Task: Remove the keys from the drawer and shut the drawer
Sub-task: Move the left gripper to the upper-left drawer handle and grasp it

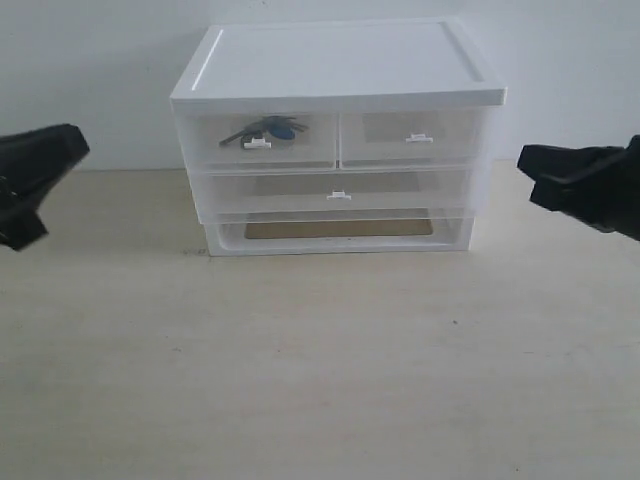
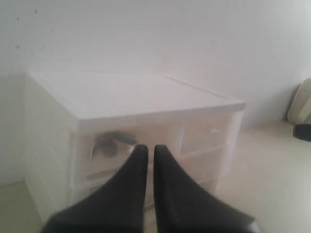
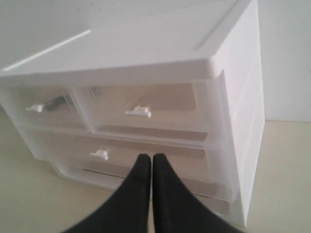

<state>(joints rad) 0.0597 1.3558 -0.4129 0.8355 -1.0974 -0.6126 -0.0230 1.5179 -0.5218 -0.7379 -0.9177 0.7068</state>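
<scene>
The keys (image 1: 268, 128) with their blue fob lie inside the drawer (image 1: 262, 140), the clear top-left one, which is pushed in with its white tab handle (image 1: 257, 144) facing front. Through the drawer's wall the keys (image 2: 112, 142) show as a dark blur in the left wrist view. My left gripper (image 1: 45, 165) hangs shut at the far left, well clear of the cabinet; its fingers (image 2: 138, 160) nearly touch with nothing between them. My right gripper (image 1: 545, 170) is shut and empty at the far right, its fingertips (image 3: 143, 162) pointing at the cabinet's lower drawers.
The white-topped cabinet (image 1: 330, 60) stands at the back of the beige table (image 1: 320, 370), against a white wall. Its twin top-right drawer (image 1: 412, 138) and the full-width drawer (image 1: 338, 190) below are pushed in. An open slot sits at the base.
</scene>
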